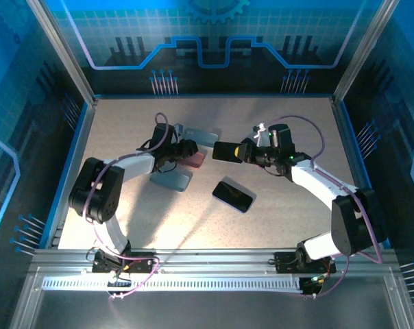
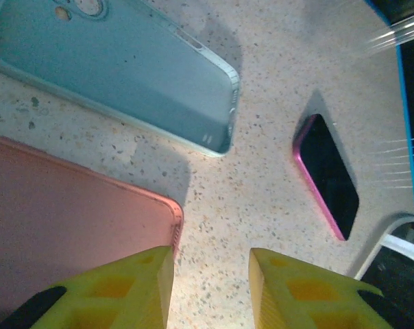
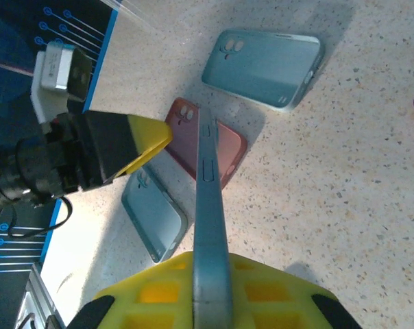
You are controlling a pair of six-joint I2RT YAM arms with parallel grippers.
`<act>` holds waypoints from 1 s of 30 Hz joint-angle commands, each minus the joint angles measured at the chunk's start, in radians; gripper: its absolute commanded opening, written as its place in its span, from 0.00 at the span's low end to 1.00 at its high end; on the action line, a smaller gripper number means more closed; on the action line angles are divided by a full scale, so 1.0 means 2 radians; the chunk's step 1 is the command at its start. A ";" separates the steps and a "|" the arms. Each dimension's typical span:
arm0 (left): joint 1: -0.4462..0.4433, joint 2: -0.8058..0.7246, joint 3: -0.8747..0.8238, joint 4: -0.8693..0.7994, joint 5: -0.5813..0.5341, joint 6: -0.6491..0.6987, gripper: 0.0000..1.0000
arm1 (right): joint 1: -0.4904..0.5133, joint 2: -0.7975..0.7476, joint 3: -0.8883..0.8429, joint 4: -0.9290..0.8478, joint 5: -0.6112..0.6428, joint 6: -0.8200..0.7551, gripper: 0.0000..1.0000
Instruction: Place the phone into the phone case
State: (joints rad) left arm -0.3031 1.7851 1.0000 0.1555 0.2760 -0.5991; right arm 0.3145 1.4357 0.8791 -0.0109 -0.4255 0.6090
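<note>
My right gripper (image 3: 208, 264) is shut on the phone (image 3: 208, 199), a blue-grey handset seen edge-on and held up above the table. From above, the phone (image 1: 224, 151) sticks out left of the right gripper (image 1: 240, 151). Beneath its far end lies a pink phone case (image 3: 224, 144), hollow side up. My left gripper (image 2: 210, 257) stands open just over the table at that pink case's (image 2: 70, 219) corner. Its left finger (image 2: 135, 288) overlaps the case's edge, and bare table shows between the fingers. In the top view the left gripper (image 1: 192, 147) faces the phone from the left.
A teal case (image 1: 203, 136) lies behind the pink one and another teal case (image 1: 171, 179) in front of it. A second dark phone with a pale bluish rim (image 1: 233, 195) lies flat mid-table. Blue walls and a metal frame (image 1: 77, 62) bound the table.
</note>
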 commanded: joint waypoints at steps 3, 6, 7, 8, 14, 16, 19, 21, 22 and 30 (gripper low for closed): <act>0.000 0.045 0.058 -0.076 -0.005 0.035 0.33 | -0.006 -0.022 0.018 -0.019 0.000 -0.019 0.00; -0.002 0.070 0.085 -0.106 -0.008 0.044 0.32 | -0.008 -0.027 0.018 -0.025 0.000 -0.022 0.00; -0.003 0.077 0.091 -0.116 -0.009 0.046 0.31 | -0.009 -0.029 0.019 -0.028 0.000 -0.024 0.00; -0.005 0.082 0.096 -0.123 -0.011 0.048 0.31 | -0.010 -0.031 0.018 -0.030 0.001 -0.025 0.00; -0.023 0.104 0.110 -0.148 -0.023 0.049 0.31 | -0.015 -0.047 0.012 -0.036 0.003 -0.023 0.00; -0.032 0.110 0.112 -0.152 -0.023 0.049 0.31 | -0.016 -0.053 0.011 -0.038 0.003 -0.024 0.00; -0.042 0.116 0.111 -0.156 -0.024 0.043 0.31 | -0.017 -0.057 0.010 -0.041 0.002 -0.023 0.00; -0.046 0.117 0.108 -0.155 -0.021 0.036 0.30 | -0.018 -0.060 0.010 -0.044 0.002 -0.023 0.00; -0.049 0.115 0.105 -0.153 -0.019 0.030 0.30 | -0.019 -0.062 0.010 -0.045 0.000 -0.023 0.00; -0.080 0.099 0.065 -0.098 0.007 -0.043 0.30 | -0.025 -0.080 0.003 -0.057 -0.003 -0.021 0.00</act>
State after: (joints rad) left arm -0.4282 1.9923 1.1767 -0.0605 0.2478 -0.5999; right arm 0.2810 1.3159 0.8791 -0.1246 -0.4191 0.5747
